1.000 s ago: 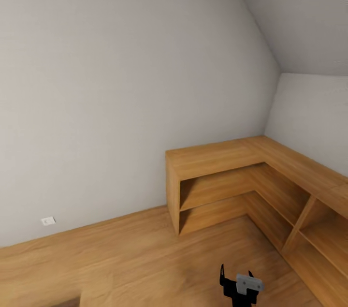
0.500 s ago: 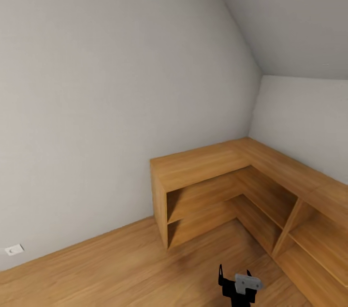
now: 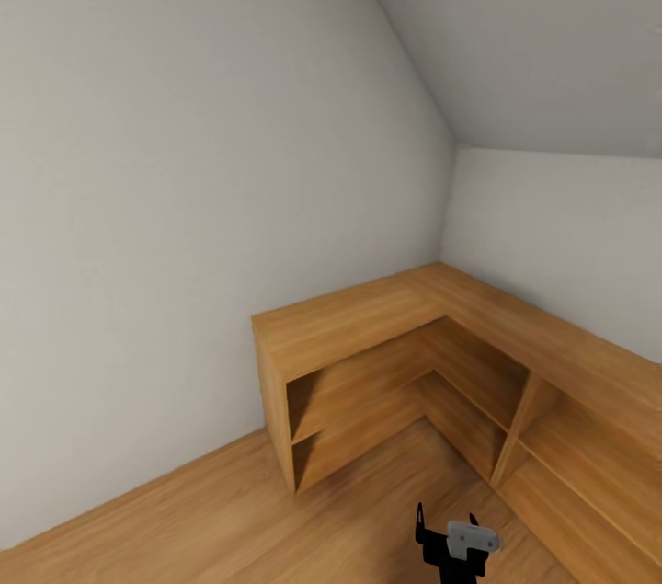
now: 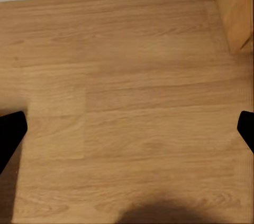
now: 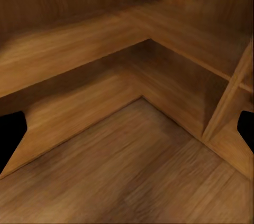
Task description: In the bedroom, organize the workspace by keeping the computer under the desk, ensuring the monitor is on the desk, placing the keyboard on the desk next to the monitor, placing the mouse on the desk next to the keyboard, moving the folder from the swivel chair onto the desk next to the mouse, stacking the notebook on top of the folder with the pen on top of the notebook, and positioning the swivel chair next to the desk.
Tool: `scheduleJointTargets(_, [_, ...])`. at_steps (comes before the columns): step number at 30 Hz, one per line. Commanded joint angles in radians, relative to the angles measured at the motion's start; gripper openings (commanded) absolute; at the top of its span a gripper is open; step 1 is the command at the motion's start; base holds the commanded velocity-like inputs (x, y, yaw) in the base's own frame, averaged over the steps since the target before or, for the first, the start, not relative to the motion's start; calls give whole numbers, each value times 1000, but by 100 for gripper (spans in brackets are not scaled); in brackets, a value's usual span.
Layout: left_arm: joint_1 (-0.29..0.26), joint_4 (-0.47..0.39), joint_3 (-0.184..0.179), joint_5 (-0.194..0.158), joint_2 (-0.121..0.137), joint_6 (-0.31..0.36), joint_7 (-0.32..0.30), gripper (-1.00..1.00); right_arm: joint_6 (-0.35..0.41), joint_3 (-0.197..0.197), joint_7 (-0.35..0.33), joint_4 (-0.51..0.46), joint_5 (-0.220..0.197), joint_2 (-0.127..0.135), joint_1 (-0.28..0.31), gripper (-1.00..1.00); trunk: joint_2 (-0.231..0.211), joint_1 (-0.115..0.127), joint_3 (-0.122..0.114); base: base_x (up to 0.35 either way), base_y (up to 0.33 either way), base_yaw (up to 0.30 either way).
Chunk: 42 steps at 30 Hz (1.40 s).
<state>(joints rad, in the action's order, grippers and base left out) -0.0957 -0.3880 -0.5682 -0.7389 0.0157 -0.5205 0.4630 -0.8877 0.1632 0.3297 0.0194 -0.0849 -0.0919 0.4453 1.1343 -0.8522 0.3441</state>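
Observation:
The desk, computer, monitor, keyboard, mouse, folder, notebook, pen and swivel chair are out of view. My right gripper (image 3: 449, 521) sits low in the head view, open, with nothing between its black fingers. In the right wrist view the right gripper (image 5: 127, 129) faces the inner corner of a light wooden shelf unit (image 5: 159, 39), its fingertips (image 5: 10, 131) wide apart. In the left wrist view the left gripper (image 4: 127, 129) hangs open over bare wooden floor (image 4: 132, 76), holding nothing.
An L-shaped light wooden shelf unit (image 3: 368, 317) with open compartments stands in the room's corner, ahead and to the right. A grey wall (image 3: 184, 198) runs along the left under a sloped ceiling (image 3: 533, 23). Wooden floor (image 3: 230, 520) lies before the shelves.
The whole head view has shifted: the shelf unit sits further left and lower in the picture, and the wall socket has slid out at the left. The camera turned; the right gripper keeps its place.

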Motion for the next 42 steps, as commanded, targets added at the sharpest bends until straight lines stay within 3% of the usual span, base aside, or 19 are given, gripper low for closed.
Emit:
scheduleJointTargets(1, [0,-2,-9,-5,1,-3,8,100,-4,9,1,2,-9,-1,2,100,1,0,1,65,0,-254])
scheduleJointTargets(24, [-1,-2,-8,-5,1,-3,8,100,-4,10,0,4,-9,-2,1,100,1,0,-2,109,59,-269])
scheduleJointTargets(42, [0,-2,-8,-5,1,-3,8,100,-4,10,0,4,-9,-3,1,100,1,0,-1,184,8,-147])
